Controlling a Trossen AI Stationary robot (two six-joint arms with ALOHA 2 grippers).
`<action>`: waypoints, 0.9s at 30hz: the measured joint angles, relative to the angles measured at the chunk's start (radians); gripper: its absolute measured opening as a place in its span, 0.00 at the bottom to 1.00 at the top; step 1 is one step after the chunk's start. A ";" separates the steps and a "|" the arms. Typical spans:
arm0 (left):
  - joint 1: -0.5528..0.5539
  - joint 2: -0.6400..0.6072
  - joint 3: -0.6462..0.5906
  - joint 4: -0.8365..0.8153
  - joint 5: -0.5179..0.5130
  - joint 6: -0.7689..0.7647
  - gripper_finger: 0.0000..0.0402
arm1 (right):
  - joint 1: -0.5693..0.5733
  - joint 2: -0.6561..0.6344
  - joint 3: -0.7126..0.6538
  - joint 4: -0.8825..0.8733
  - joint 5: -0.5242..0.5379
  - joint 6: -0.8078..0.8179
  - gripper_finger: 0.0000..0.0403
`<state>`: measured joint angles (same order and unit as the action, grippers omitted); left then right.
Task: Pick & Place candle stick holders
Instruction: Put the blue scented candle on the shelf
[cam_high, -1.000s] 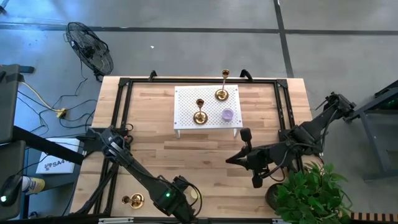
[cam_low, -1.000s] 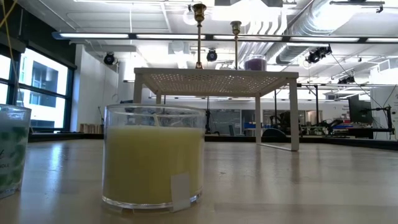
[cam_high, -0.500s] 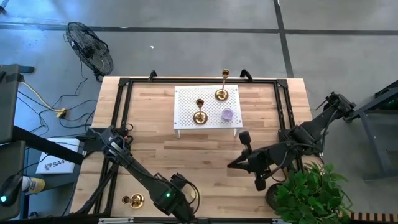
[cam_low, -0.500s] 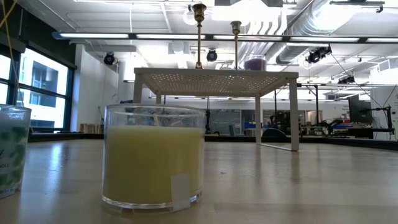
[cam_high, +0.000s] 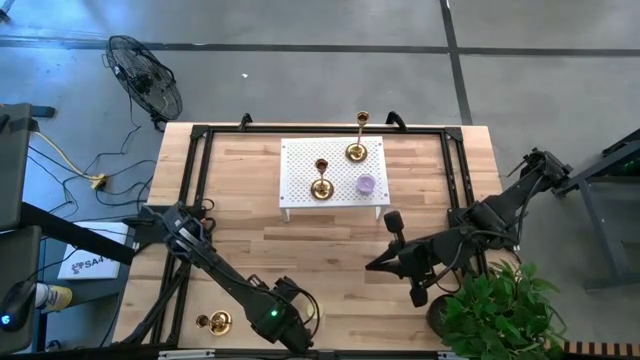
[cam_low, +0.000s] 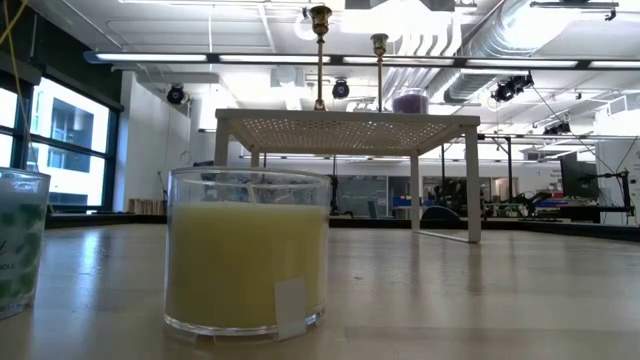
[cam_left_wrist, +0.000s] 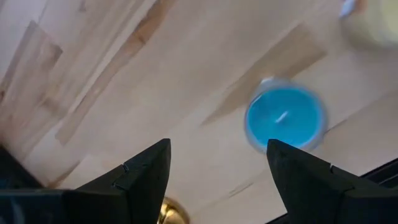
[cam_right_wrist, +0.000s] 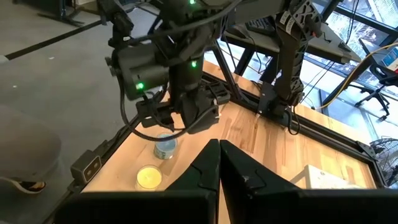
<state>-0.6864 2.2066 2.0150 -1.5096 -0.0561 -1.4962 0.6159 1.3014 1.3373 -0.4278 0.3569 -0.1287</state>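
Note:
Two gold candle stick holders stand on their round bases on a white perforated stand at the table's far middle; in the low view their stems rise above it. A third gold holder stands on the table near the near left corner; its edge shows in the left wrist view. My left gripper hangs open over the near edge, to the right of that holder, touching nothing. My right gripper is shut and empty, right of the table's centre.
A purple candle sits on the stand. A blue candle and a yellow candle in a glass jar stand near the near edge below my left gripper. A potted plant is at the near right, and a black frame edges the table.
My right gripper has shifted slightly toward the table's near edge, staying shut. My left gripper has also moved slightly. Nothing else has visibly moved.

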 joint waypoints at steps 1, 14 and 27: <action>0.001 -0.001 -0.012 0.006 0.020 0.004 0.65 | 0.000 0.000 0.000 0.000 -0.001 0.000 0.01; 0.013 -0.001 -0.044 0.113 0.017 0.072 0.65 | 0.000 0.000 0.000 0.000 -0.005 0.017 0.00; 0.013 -0.002 -0.089 0.121 0.021 0.085 0.65 | 0.000 0.000 0.000 0.000 -0.027 0.017 0.00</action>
<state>-0.6731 2.2047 1.9263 -1.3881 -0.0352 -1.4116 0.6159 1.3014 1.3373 -0.4278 0.3298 -0.1116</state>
